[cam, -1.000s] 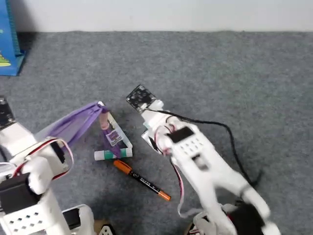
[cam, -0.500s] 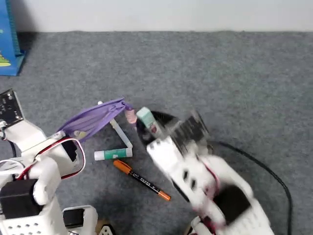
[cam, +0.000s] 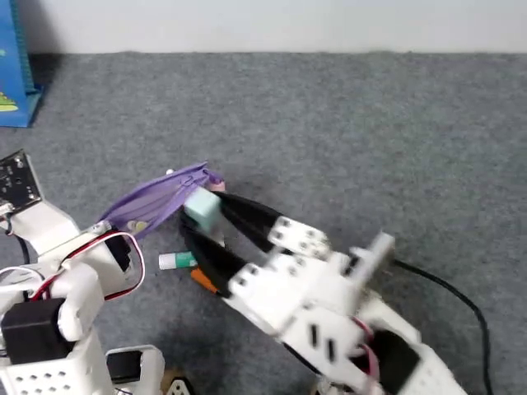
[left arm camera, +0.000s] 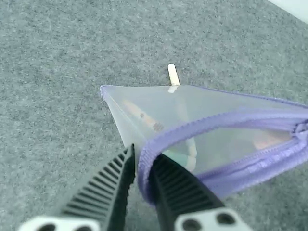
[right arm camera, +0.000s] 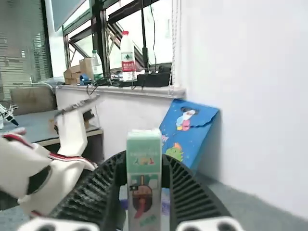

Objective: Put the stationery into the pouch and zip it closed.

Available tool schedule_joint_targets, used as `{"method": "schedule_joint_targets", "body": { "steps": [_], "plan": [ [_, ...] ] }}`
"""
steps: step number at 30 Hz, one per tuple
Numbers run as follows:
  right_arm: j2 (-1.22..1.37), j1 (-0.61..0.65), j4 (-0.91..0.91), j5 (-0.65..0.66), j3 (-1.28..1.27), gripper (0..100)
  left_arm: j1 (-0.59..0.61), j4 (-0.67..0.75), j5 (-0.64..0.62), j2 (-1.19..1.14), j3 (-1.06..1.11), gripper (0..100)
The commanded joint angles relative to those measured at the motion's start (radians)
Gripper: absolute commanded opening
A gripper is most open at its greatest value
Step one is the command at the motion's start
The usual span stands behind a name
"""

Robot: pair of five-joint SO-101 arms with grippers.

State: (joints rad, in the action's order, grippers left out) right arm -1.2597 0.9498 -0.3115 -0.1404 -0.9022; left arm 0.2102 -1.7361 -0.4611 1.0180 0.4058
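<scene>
While the left pincer (left arm camera: 139,175) pinches the rim of the purple pouch (left arm camera: 216,130), raised off the counter (cam: 370,123), the right pincer (right arm camera: 143,166) clamps a green-and-white block (right arm camera: 143,144) at the pouch mouth. Next, I judge, the block must go inside and be released.

One purple pouch (cam: 156,202). One green box (cam: 202,211). One glue stick (cam: 175,261), left of centre in the high view. One orange marker (cam: 200,277) just below it, mostly hidden. One white stick (left arm camera: 172,74) past the pouch's far corner, possibly a pen. Two arms: left arm (cam: 58,284) and right arm (cam: 321,309). One blue bag (cam: 12,66), upper left.
</scene>
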Motion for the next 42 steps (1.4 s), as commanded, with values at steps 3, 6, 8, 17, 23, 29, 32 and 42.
{"method": "schedule_joint_targets", "body": {
  "steps": [3, 6, 8, 17, 23, 29, 32, 42],
  "plan": [
    [0.171, 0.008, 0.369, -0.021, -0.095, 0.8, -0.005, -0.017, -0.006, -0.003, -0.010, 1],
    [0.263, 0.007, 0.512, -0.023, -0.124, 0.8, -0.005, -0.017, -0.005, -0.003, -0.010, 1],
    [0.325, 0.007, 0.581, -0.025, -0.126, 0.8, -0.005, -0.017, -0.003, -0.003, -0.010, 1],
    [0.522, -0.002, 0.785, -0.048, -0.126, 0.8, -0.003, -0.015, -0.002, 0.000, 0.044, 1],
    [0.604, -0.045, 0.796, -0.103, -0.127, 0.8, -0.003, -0.017, -0.002, 0.002, 0.051, 1],
    [0.687, -0.050, 0.796, -0.097, -0.123, 1.0, -0.003, -0.017, -0.002, 0.002, 0.051, 1],
    [0.699, -0.050, 0.796, -0.095, -0.121, 7.2, -0.003, -0.017, -0.002, 0.002, 0.051, 1],
    [0.631, -0.044, 0.776, 0.005, -0.126, 22.0, -0.003, -0.017, -0.002, 0.002, 0.050, 1]
  ]
}}
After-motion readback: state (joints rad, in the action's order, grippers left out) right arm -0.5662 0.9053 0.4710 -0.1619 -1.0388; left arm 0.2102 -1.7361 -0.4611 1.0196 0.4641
